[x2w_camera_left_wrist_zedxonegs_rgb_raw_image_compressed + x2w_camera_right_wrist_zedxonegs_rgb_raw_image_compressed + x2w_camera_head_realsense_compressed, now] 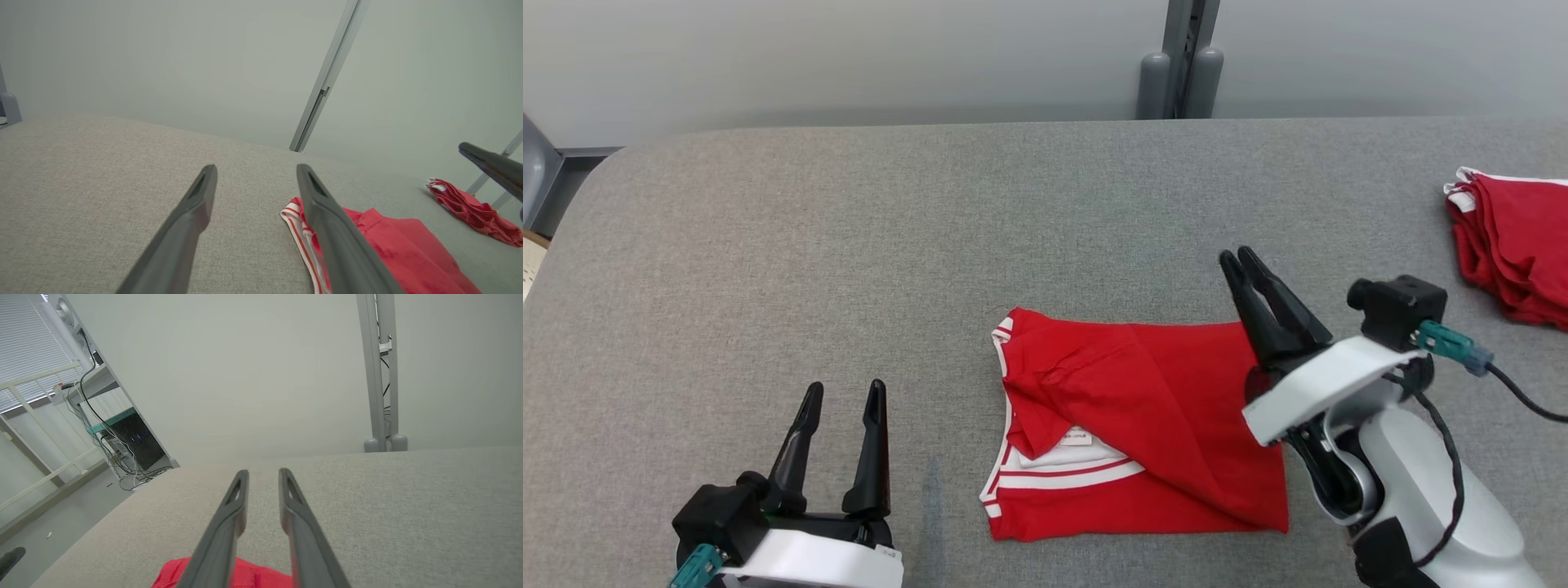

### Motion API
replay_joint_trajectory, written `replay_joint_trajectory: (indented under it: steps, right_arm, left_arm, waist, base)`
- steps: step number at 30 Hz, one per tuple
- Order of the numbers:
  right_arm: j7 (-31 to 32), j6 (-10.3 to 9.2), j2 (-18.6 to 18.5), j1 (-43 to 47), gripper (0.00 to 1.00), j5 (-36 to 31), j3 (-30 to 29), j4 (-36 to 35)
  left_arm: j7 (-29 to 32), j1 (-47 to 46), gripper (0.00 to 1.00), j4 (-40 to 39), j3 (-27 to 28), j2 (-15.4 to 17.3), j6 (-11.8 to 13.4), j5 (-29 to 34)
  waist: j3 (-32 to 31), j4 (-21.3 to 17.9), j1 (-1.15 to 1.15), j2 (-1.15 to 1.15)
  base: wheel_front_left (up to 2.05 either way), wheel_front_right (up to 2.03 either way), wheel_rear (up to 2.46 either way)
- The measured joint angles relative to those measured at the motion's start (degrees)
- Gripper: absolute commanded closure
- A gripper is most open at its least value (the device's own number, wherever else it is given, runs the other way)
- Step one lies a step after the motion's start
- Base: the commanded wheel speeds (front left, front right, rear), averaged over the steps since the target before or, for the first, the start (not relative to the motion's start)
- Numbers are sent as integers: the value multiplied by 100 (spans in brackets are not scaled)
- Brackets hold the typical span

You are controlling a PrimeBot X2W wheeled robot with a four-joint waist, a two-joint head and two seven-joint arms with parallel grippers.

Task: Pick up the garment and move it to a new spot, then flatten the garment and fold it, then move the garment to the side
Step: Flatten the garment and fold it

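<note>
Folded red garment [1143,425] on the grey surface [849,245], both hands empty.
The garment, red with white-striped trim, lies in a rough rectangle with one flap turned over its middle. The right hand [1238,255] hangs over the garment's right edge, its fingers a narrow gap apart with nothing between them. The left hand [845,388] sits well to the garment's left, fingers spread wide. A second pile of red cloth [1511,245] lies far to the garment's right.
</note>
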Motion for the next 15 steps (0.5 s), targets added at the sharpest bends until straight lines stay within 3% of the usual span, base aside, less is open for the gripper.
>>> replay_joint_trajectory:
  steps: [1,2,8,15]
  right_arm:
    - [13,0,-43,113,94,-108,-85,-14]
    - [115,0,-80,330,100,-201,-205,-26]
    - [369,0,-108,571,100,-390,-207,155]
    - [675,0,-163,409,100,-319,364,840]
  left_arm:
    - [0,0,0,-7,-4,0,0,2]
    - [0,5,0,-15,-8,0,0,8]
    - [0,7,0,-7,-18,-1,-31,37]
    - [0,-7,0,2,-40,-1,-41,109]
  waist:
    - [-1,-4,0,0]
    - [5,-10,0,0]
    - [39,28,0,0]
    - [121,241,0,0]
  base:
    - [0,0,0]
    - [0,0,0]
    - [0,0,0]
    - [0,0,0]
